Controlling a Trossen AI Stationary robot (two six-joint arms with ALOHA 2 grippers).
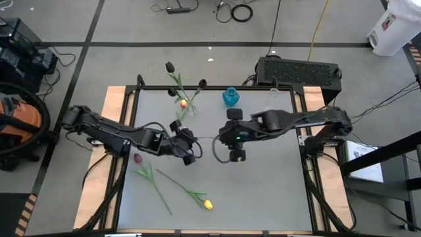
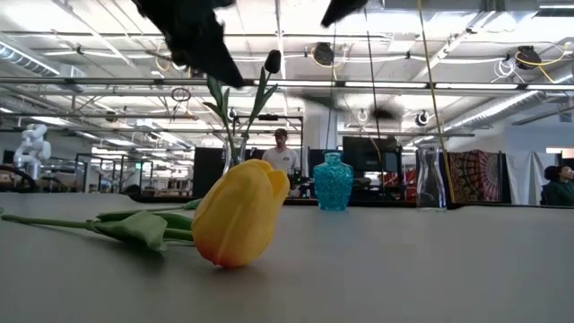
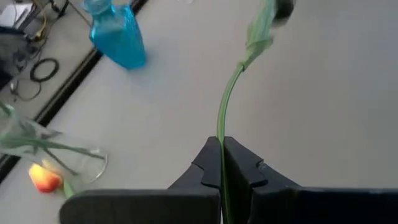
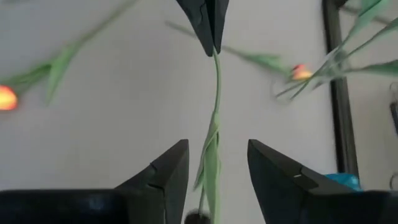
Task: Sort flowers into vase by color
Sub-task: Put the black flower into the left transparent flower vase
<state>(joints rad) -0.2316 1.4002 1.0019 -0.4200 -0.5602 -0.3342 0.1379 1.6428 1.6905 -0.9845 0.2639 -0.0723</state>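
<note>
My left gripper (image 1: 193, 146) is near the table's middle, shut on a black-headed tulip. Its thin green stem (image 4: 217, 81) runs level toward my right gripper (image 1: 222, 143), with the black bud (image 3: 283, 7) at the far end. My right gripper (image 4: 217, 146) is open, its fingers on either side of the leafy part of the stem just below the bud, touching nothing. A clear vase (image 1: 185, 103) at the far edge holds several tulips. A yellow tulip (image 1: 208, 205) and a dark red-purple tulip (image 1: 138, 158) lie flat on the table's near left part. My left gripper (image 3: 221, 146) pinches the tulip's stem (image 3: 221, 132) between its two fingers, well away from the bud. The stem runs on from the fingertips in the direction they point, not across them. The flower is lifted clear of the table, reaching toward the table's right with a slight bend.
A blue vase (image 1: 230, 97) and a clear bottle vase (image 2: 430, 179) stand along the far edge, right of the clear vase (image 2: 235, 152). The yellow tulip (image 2: 238, 215) lies close to the near edge. The table's near right part is bare grey surface (image 1: 276, 184). A person (image 2: 281, 152) stands beyond the table.
</note>
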